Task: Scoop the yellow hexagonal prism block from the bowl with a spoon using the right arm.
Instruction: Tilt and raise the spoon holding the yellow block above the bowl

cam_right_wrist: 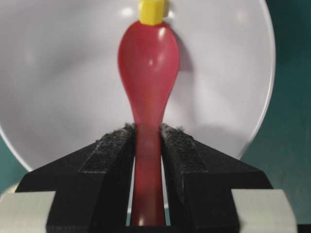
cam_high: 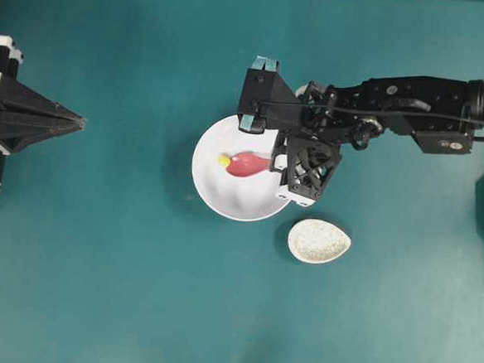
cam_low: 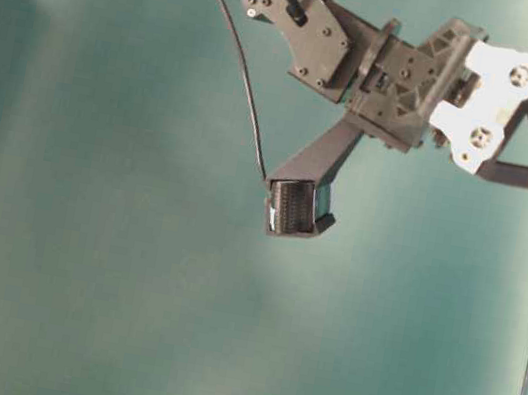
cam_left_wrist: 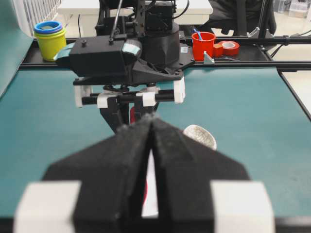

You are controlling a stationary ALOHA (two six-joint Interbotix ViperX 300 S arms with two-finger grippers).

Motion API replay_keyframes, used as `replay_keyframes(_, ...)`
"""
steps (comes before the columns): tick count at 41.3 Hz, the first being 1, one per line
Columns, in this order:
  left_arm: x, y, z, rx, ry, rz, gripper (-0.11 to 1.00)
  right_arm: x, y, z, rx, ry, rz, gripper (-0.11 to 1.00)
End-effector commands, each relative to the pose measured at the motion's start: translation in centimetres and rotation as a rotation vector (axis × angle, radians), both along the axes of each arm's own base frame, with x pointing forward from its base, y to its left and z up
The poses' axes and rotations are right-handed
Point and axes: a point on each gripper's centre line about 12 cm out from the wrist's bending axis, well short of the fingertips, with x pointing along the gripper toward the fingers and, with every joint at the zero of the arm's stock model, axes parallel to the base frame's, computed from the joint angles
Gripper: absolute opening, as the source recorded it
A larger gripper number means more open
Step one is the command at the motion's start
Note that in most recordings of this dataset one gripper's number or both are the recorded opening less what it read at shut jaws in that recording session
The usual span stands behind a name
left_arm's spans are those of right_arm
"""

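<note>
The white bowl sits mid-table. My right gripper reaches over its right rim and is shut on the handle of the pink-red spoon. The scoop lies inside the bowl and points left. The yellow hexagonal prism block rests against the scoop's tip. In the right wrist view the jaws of the right gripper clamp the spoon handle, with the block at the scoop's far edge over the bowl. My left gripper is shut and empty at the table's left edge.
A speckled beige spoon rest lies just right of and below the bowl, also visible as the spoon rest in the left wrist view. Beyond the table's far edge stand a red cup and stacked yellow and blue cups.
</note>
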Motion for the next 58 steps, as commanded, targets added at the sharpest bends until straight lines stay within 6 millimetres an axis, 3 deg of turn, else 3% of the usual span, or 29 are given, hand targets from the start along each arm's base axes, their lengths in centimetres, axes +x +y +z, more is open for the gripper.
replay_keyframes(1,0.2,0.0,0.7,0.003,-0.018,0.001,0.0,0.6,-0.1,1.3,-0.011,-0.06,-0.006,0.24)
replay_keyframes(18,0.2,0.0,0.6,0.003,-0.011,0.001,0.0,1.4,-0.5,2.0,-0.036,-0.161,-0.028,0.24)
replay_keyframes(29,0.1,0.0,0.7,0.003,-0.012,0.001,0.0,0.9,-0.5,2.6,-0.041,-0.199,-0.044,0.24)
replay_keyframes(39,0.1,0.0,0.7,0.005,-0.011,0.001,0.0,-0.8,-0.2,3.9,-0.063,-0.303,-0.061,0.24)
replay_keyframes(58,0.1,0.0,0.7,0.005,-0.011,0.001,0.0,-6.0,1.5,10.1,-0.167,-0.647,-0.021,0.24)
